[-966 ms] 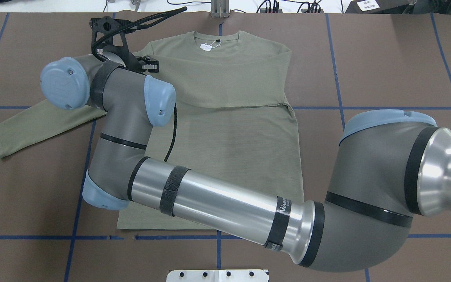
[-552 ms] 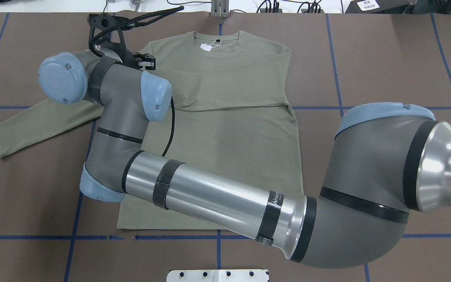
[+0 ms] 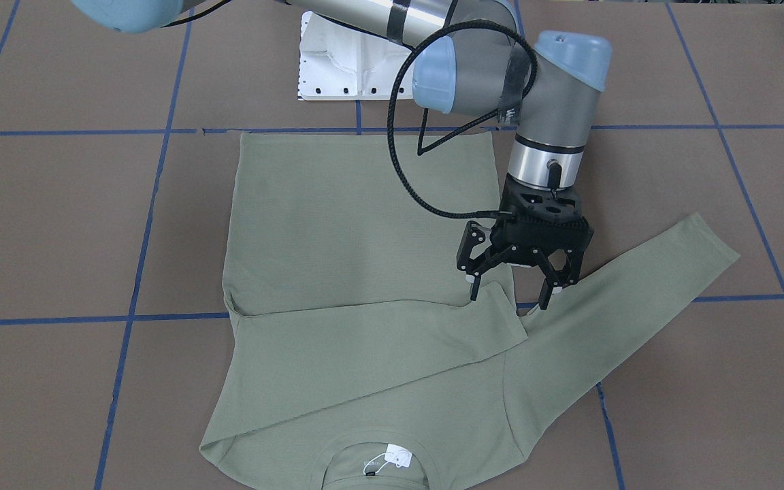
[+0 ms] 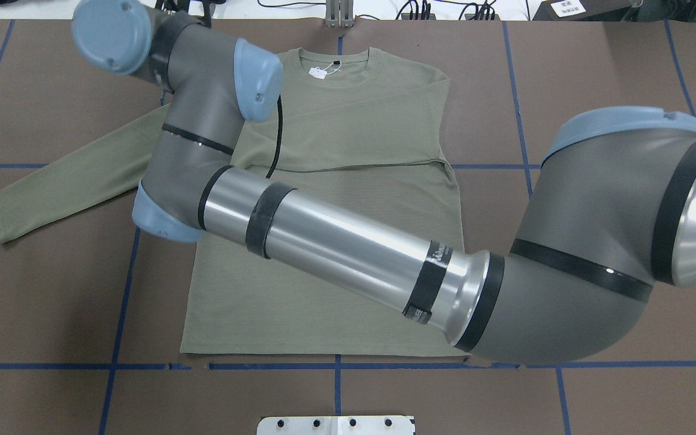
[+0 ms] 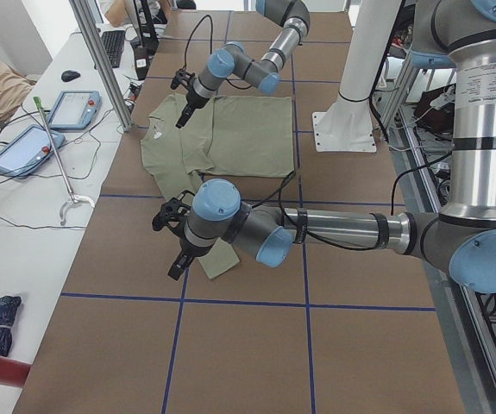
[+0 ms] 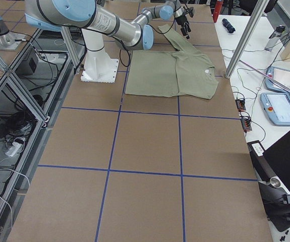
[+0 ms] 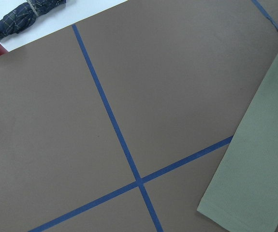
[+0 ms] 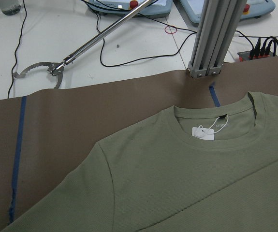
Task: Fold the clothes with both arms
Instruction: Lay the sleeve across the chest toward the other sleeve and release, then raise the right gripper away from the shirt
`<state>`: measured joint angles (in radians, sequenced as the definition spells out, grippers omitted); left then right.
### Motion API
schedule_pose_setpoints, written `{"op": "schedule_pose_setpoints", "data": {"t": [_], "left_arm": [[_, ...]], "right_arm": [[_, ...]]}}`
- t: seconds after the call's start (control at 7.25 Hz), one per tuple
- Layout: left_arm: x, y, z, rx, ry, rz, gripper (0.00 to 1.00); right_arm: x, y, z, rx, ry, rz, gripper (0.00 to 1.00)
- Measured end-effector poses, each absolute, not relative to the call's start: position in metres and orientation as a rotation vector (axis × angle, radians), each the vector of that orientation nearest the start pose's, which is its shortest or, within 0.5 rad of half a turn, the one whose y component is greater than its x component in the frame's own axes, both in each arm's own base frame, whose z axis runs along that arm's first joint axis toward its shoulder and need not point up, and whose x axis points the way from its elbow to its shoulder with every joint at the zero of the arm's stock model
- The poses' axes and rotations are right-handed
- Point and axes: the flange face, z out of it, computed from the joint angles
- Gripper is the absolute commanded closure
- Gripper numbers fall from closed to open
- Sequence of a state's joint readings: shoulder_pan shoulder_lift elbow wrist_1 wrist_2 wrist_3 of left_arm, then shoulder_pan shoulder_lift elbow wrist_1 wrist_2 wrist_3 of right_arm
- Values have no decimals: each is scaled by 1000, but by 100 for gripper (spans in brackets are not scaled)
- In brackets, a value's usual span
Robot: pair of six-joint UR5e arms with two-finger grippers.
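**Claw lifts off, one sleeve still out**

The sage-green long-sleeved knit shirt lies flat on the brown tabletop with blue tape lines. In the overhead view its neck is at 12 o'clock. A second ago the black right claw of the silver and grey right arm hung raised by the shirt's shoulder. Now that arm has swung up toward 12 o'clock, and the shirt has not moved.

In the front view the right claw hangs wide open and holds nothing, just above the cuff of the folded sleeve. That sleeve lies across the chest, so this fold looks done. The other sleeve points out to 8 o'clock and likely needs folding next.

From overhead the right claw hides behind its own wrist, and the arm covers a strip of the shirt. The left claw shows large only in the left side view, near the other sleeve's end. It is wide open. The front view cuts off the neck.
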<state>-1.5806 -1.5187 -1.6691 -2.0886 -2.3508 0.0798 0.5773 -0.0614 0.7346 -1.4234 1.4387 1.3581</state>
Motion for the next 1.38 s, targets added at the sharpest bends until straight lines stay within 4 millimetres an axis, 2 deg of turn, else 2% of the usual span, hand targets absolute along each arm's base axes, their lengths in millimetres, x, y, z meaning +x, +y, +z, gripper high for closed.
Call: {"op": "schedule_pose_setpoints", "data": {"t": [0.14,0.28,0.41,0.55,0.83,0.97,1.1,1.24,1.38], "left_arm": [[-66,-491,573,618,731,303,0],[-59,-491,578,640,736,306,0],[-47,-488,587,637,743,301,0],[-26,-482,596,626,747,300,0],[32,-448,611,645,786,310,0],[52,-428,620,653,804,332,0],[66,-414,628,650,801,353,0],[81,-406,636,641,785,374,0],[99,-401,644,627,766,401,0]], "right_arm": [[-611,-613,-62,351,-712,352,0],[-558,-624,-53,284,-723,287,0],[-505,-635,-34,250,-739,218,0],[-453,-647,-1,242,-750,142,0],[-336,-662,107,252,-778,-28,0],[-282,-657,167,250,-784,-87,0],[-235,-647,230,233,-788,-127,0],[-196,-633,281,217,-795,-137,0],[-166,-614,318,212,-798,-129,0]]}}
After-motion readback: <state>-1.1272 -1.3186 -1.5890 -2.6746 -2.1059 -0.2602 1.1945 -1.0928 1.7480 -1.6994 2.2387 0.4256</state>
